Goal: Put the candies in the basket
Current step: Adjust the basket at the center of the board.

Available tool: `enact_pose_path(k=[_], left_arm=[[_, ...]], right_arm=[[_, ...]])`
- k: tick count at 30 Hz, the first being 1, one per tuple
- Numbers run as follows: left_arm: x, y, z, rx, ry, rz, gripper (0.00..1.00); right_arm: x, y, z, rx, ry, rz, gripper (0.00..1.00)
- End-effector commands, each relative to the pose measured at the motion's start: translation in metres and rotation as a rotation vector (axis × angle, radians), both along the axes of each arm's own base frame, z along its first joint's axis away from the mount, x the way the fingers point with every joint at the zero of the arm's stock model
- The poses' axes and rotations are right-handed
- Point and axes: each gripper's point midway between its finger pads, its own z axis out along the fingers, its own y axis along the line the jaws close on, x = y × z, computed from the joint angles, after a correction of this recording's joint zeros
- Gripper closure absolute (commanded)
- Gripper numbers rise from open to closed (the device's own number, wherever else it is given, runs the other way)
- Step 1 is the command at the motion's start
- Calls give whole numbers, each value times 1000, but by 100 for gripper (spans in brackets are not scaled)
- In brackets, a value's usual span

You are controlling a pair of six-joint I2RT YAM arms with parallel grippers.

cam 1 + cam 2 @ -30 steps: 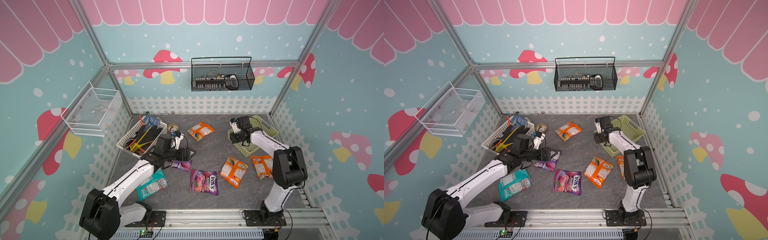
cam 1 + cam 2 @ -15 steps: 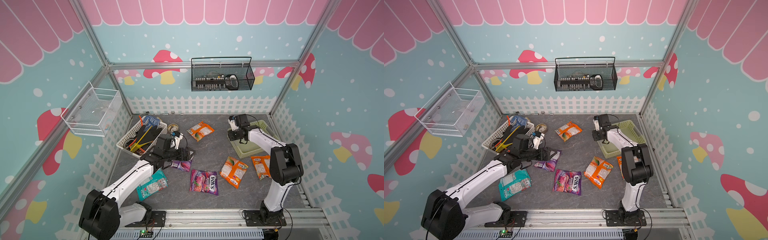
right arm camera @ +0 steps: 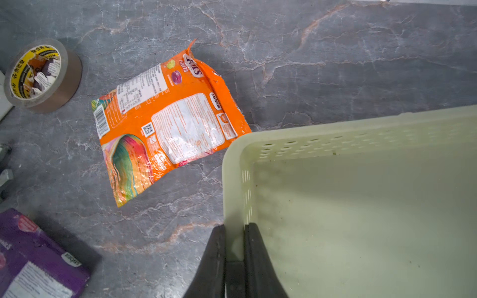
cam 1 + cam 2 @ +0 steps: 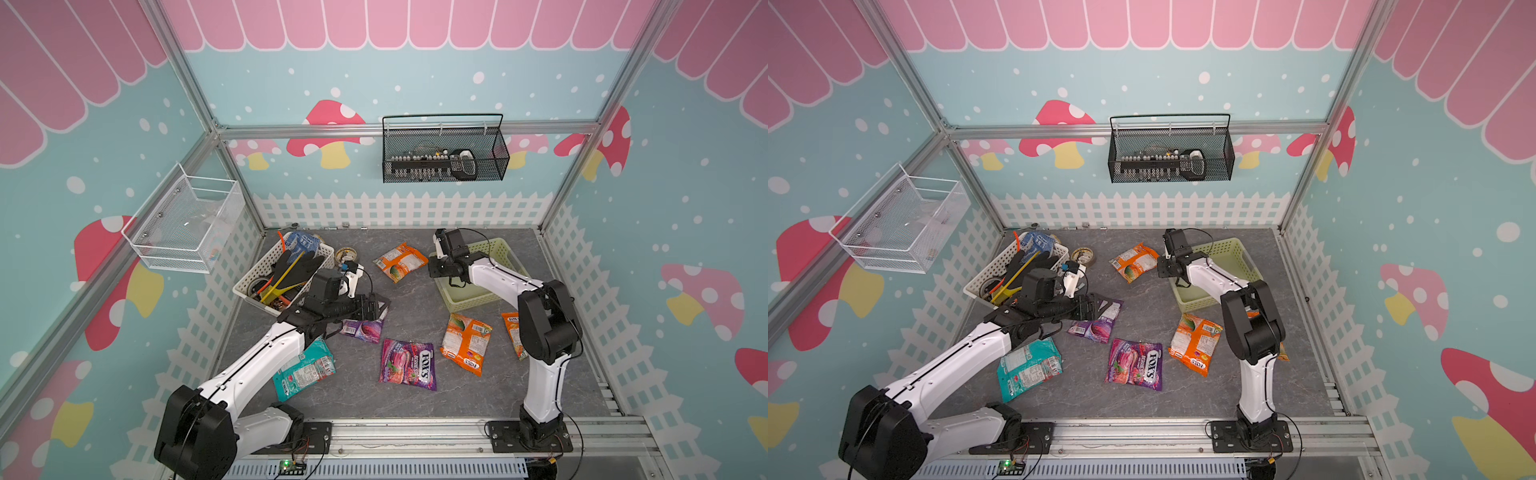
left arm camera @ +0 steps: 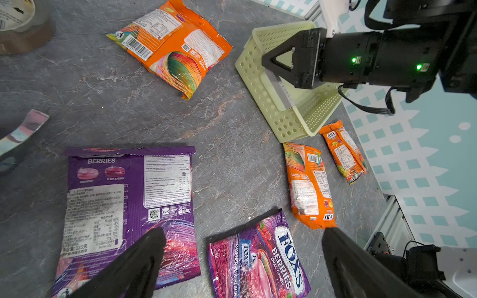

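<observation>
The pale yellow-green basket (image 4: 505,253) sits at the back right with nothing in it. My right gripper (image 3: 234,229) is shut on its left wall (image 5: 260,85), one finger inside and one outside. My left gripper (image 5: 241,232) hangs open over a purple candy bag (image 5: 124,196) (image 4: 365,330). The purple FOX'S bag (image 4: 409,363) lies just in front of it. A teal bag (image 4: 305,372) lies partly under my left arm. One orange bag (image 3: 165,123) (image 4: 401,262) lies left of the basket, and another (image 4: 467,343) in front of it. A third (image 4: 513,332) is half hidden behind my right arm.
A white tool basket (image 4: 282,274) full of tools stands at the back left, with a tape roll (image 4: 345,254) beside it. A black wire basket (image 4: 444,153) and a white one (image 4: 187,224) hang on the walls. A low picket fence (image 4: 399,210) rings the floor.
My right gripper has shut on the basket's wall and moved left, taking the basket with it toward the middle. The left arm has stayed where it was, open.
</observation>
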Motion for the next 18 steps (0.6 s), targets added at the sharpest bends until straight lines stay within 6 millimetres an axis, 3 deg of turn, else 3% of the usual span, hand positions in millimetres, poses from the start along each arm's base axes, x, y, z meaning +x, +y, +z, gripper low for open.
enact_pose_path(k=[1, 6, 18], left_arm=[[-1, 3, 4, 13, -18, 8, 1], [0, 5, 3, 15, -19, 13, 1], [2, 8, 2, 17, -14, 22, 1]], right_arm=[[7, 14, 9, 74, -24, -121, 87], [4, 30, 8, 104, -31, -189, 88], [7, 37, -1, 139, -8, -283, 86]])
